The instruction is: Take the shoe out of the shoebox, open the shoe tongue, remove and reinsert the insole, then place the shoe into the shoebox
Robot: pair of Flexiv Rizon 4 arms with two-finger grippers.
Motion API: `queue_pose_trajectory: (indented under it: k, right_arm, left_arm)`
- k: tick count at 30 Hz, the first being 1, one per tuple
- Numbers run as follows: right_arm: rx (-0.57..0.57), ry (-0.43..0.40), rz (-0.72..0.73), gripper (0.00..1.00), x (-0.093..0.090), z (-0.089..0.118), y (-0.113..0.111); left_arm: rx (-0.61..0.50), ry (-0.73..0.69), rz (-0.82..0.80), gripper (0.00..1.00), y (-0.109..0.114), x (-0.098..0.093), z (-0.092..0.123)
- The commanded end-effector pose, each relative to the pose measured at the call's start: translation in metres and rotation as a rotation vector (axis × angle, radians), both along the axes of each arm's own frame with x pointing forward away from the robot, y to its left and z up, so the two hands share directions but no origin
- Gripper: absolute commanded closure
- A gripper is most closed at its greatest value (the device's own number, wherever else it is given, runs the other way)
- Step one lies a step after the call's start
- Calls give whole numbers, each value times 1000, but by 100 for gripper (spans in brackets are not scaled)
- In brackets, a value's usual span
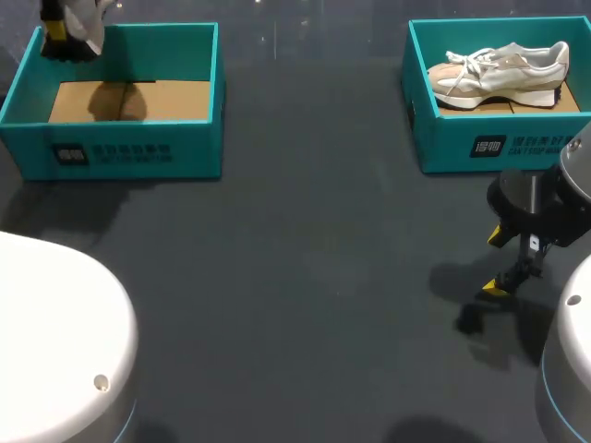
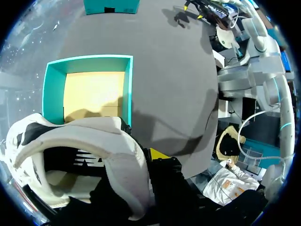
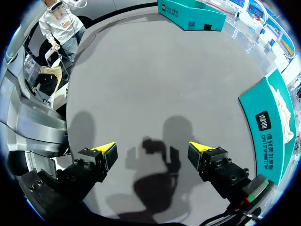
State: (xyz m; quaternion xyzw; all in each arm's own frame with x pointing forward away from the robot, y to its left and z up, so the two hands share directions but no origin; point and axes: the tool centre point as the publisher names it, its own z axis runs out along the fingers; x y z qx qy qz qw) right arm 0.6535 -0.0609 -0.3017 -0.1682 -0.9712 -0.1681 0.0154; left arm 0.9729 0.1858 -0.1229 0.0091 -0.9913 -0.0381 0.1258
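Note:
My left gripper [image 1: 57,35] hangs above the far left corner of the left teal shoebox [image 1: 129,152], shut on a white shoe [image 1: 90,20]. In the left wrist view the shoe [image 2: 80,141] fills the space at the gripper [image 2: 138,162]. One yellow fingertip [image 2: 157,154] shows outside the heel collar and the other is hidden inside. That shoebox [image 2: 54,84] lies below with a bare cardboard floor. A second white and beige shoe [image 1: 499,72] sits upright in the right shoebox [image 1: 499,148]. My right gripper [image 1: 503,268] [image 3: 154,151] stands open and empty over the table, in front of that box.
The dark grey table [image 1: 305,277] stretches between the two boxes. The right shoebox's wall [image 3: 270,127] is beside my right gripper, and the left shoebox [image 3: 188,14] is far ahead of it. White robot housings [image 1: 55,341] sit at the near corners.

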Motion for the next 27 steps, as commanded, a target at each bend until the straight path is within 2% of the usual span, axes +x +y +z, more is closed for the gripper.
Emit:
queue_pose_trajectory:
  k: [1,4,8,24,27]
  right_arm:
    - [0,-3,-1,0,-2,0,0]
    - [0,-3,-1,0,-2,0,0]
    - [0,-3,-1,0,-2,0,0]
    - [0,-3,-1,0,-2,0,0]
    - [0,-3,-1,0,-2,0,0]
  left_arm:
    - [14,16,-66,100,8,16,2]
    - [12,6,-182,100,12,22,0]
    - [19,-83,-553,100,24,17,0]
    - [19,-83,-553,100,24,17,0]
    - [-25,-2,-714,100,41,38,-3]
